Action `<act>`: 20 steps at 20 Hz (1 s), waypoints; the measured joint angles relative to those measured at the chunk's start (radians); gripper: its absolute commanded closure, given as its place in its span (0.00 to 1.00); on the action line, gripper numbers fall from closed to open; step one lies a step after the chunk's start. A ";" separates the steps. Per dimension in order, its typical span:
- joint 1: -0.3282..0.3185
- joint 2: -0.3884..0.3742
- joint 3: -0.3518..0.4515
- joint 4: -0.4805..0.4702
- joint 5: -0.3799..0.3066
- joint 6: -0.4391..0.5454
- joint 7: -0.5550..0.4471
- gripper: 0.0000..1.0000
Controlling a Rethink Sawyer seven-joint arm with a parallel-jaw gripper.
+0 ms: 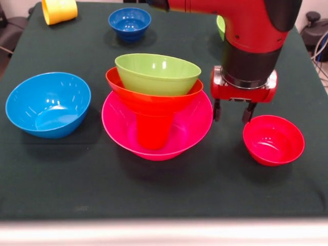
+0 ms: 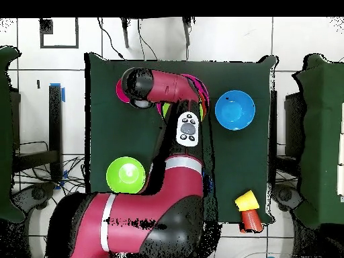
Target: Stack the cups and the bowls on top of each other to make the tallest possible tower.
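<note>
The tower stands mid-table: a large pink bowl [image 1: 187, 128] holds a red cup [image 1: 152, 132], with an orange bowl [image 1: 123, 88] and a lime green bowl [image 1: 156, 74] piled on top. My gripper [image 1: 233, 111] hangs open and empty just right of the tower, behind the left rim of a small red bowl [image 1: 273, 139]. A light blue bowl [image 1: 48, 105] [image 2: 235, 109] sits left of the tower. In the overhead view the arm [image 2: 168, 84] covers the tower and the gripper.
A small dark blue bowl [image 1: 129, 23] and a yellow cup [image 1: 59, 10] [image 2: 246, 200] on its side lie at the far side. A second lime green bowl [image 2: 125, 175] [image 1: 220, 25] sits behind the arm. A red cup [image 2: 250, 218] lies by the yellow one.
</note>
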 measured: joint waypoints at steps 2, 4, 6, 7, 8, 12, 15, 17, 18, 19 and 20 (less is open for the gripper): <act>0.000 0.008 0.001 0.000 0.000 -0.002 0.000 0.00; -0.001 0.012 0.003 0.002 0.000 -0.002 0.000 0.00; -0.002 0.014 0.005 0.004 0.000 -0.002 0.000 0.00; -0.002 0.015 0.005 0.005 0.000 -0.002 0.000 0.00; -0.004 0.014 0.007 0.008 0.000 -0.002 0.000 0.00; -0.009 0.014 0.015 0.013 0.000 -0.002 0.000 0.00; -0.017 0.014 0.026 0.018 0.000 -0.002 0.000 0.00; -0.019 0.014 0.030 0.020 0.000 -0.002 0.000 0.00; -0.020 0.014 0.031 0.021 0.000 -0.002 0.000 0.00; -0.021 0.015 0.033 0.022 0.000 -0.002 0.000 0.00; -0.022 0.015 0.035 0.024 0.000 -0.002 0.000 0.00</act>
